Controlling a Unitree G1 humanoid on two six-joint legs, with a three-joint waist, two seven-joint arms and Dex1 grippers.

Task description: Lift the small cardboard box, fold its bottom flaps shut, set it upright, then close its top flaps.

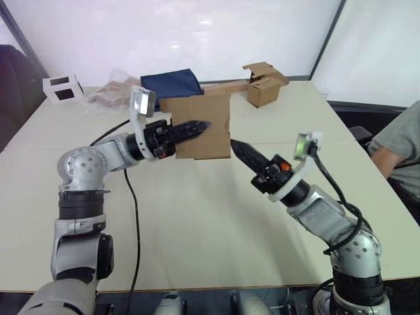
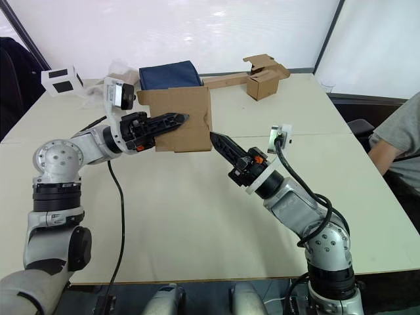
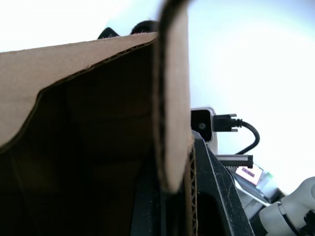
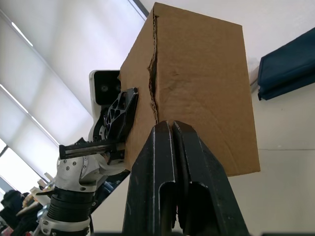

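Box: small cardboard box (image 2: 177, 118) held up off the surface (image 2: 197, 216), mid-air betw. both arms — raised so flaps can be worked.
L claw (image 2: 174, 119): pinching a box wall, carrying it.
R claw (image 2: 216, 139): fingers pressed together, tip at box's lower corner — prob. to push bottom flaps.

A pale cream table (image 1: 197, 223) carries everything, with a seam line running across its middle. Along its far edge lie 5 things: a small white cube with dark square faces (image 1: 62, 88) at the far left corner, a crumpled clear plastic bag (image 1: 111, 92) beside it, then a folded dark blue cloth (image 1: 172, 83). Further right, a long cardboard strip (image 1: 226, 86) adjoins a second brown box (image 1: 264, 85) with raised flaps. A black cable (image 1: 134, 216) trails over the near left part.
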